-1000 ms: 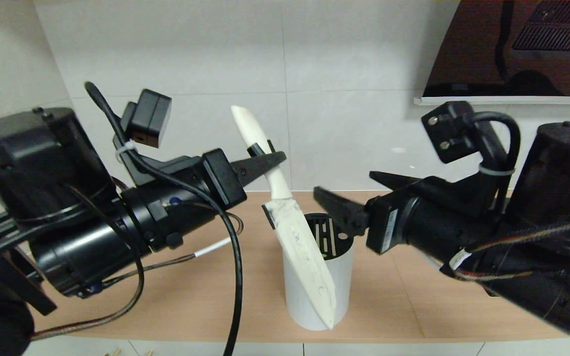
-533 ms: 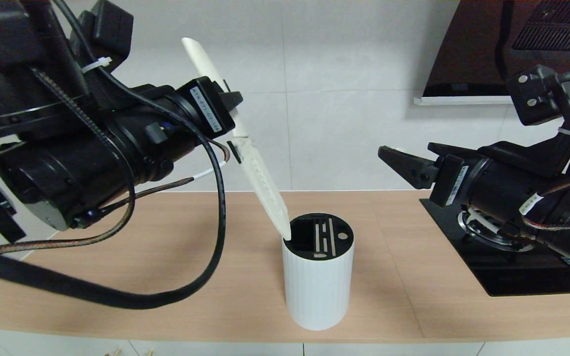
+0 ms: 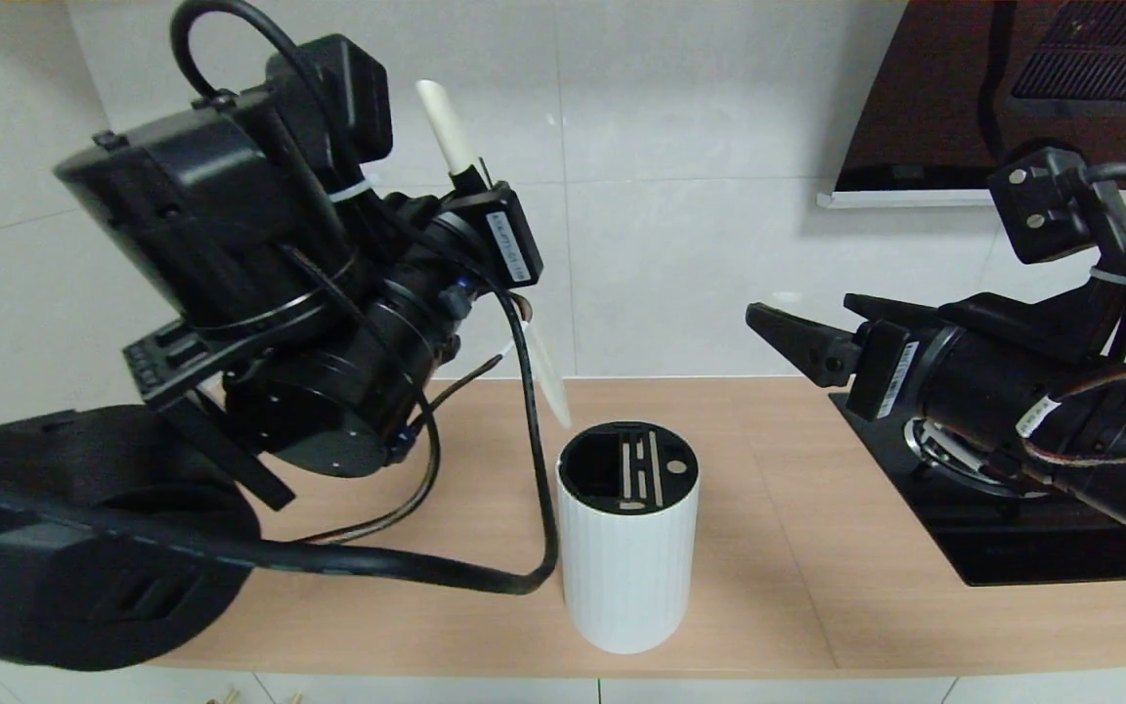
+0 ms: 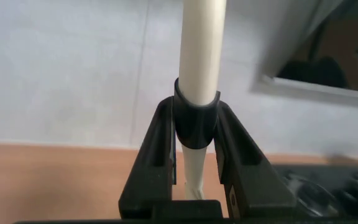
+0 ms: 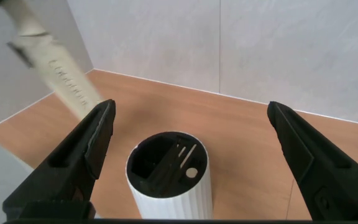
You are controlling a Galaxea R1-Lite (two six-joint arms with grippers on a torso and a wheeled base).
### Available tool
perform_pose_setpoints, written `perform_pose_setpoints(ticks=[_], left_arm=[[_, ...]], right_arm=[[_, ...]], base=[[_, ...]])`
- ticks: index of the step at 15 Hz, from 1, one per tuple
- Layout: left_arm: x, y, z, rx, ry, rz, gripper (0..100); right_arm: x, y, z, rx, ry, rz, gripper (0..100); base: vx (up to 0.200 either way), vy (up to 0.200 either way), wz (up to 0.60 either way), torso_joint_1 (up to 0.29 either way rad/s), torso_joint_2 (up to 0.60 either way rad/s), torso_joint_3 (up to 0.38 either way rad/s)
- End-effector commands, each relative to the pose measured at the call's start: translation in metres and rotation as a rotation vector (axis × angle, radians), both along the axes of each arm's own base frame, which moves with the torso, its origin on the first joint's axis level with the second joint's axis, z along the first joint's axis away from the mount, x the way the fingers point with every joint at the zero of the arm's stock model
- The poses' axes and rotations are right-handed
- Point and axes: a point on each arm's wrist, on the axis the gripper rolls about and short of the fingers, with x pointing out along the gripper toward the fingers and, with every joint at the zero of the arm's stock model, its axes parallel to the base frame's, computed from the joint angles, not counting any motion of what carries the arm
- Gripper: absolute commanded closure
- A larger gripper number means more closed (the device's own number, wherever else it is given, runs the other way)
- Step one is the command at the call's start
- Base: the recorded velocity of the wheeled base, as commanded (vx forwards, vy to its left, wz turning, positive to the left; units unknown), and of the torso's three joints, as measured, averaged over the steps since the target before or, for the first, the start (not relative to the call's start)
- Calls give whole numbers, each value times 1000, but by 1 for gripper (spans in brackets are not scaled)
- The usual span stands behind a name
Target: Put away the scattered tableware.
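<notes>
My left gripper (image 3: 475, 191) is shut on the handle of a white knife (image 3: 545, 376), with both fingers clamped around it (image 4: 196, 74). The knife hangs blade down, slightly tilted, its tip just above and to the left of the rim of the white cylindrical holder (image 3: 629, 562). The holder stands upright on the wooden counter, and its black top has slots and one larger opening. My right gripper (image 3: 802, 342) hovers to the holder's right, open and holding nothing. From that wrist, the gripper (image 5: 197, 155) frames the holder (image 5: 169, 180), with the knife (image 5: 55, 62) beyond it.
A black cooktop (image 3: 993, 533) is set into the wooden counter (image 3: 377, 479) at the right, under my right arm. A dark range hood (image 3: 1013, 98) hangs on the tiled wall above it. The counter's front edge runs just below the holder.
My left arm has swung the knife from in front of the holder to its rim, then rotated and lifted the tip off it. The right gripper drew back to the right, then held still.
</notes>
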Motion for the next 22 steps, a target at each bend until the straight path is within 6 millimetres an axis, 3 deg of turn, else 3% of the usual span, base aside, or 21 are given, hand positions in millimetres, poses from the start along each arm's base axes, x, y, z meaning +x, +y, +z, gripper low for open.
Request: perform_pose_setpoints(ticks=[1, 9, 22], left_arm=[[5, -22, -32, 73, 31, -27, 100], [19, -40, -61, 93, 43, -34, 100], [24, -50, -80, 122, 73, -39, 100]], right_arm=[[2, 2, -4, -9, 10, 1, 0], [3, 2, -7, -20, 16, 0, 0], [2, 4, -10, -40, 17, 1, 0]], base=[[0, 0, 0, 0, 0, 0], [0, 0, 0, 0, 0, 0], [0, 0, 0, 0, 0, 0]])
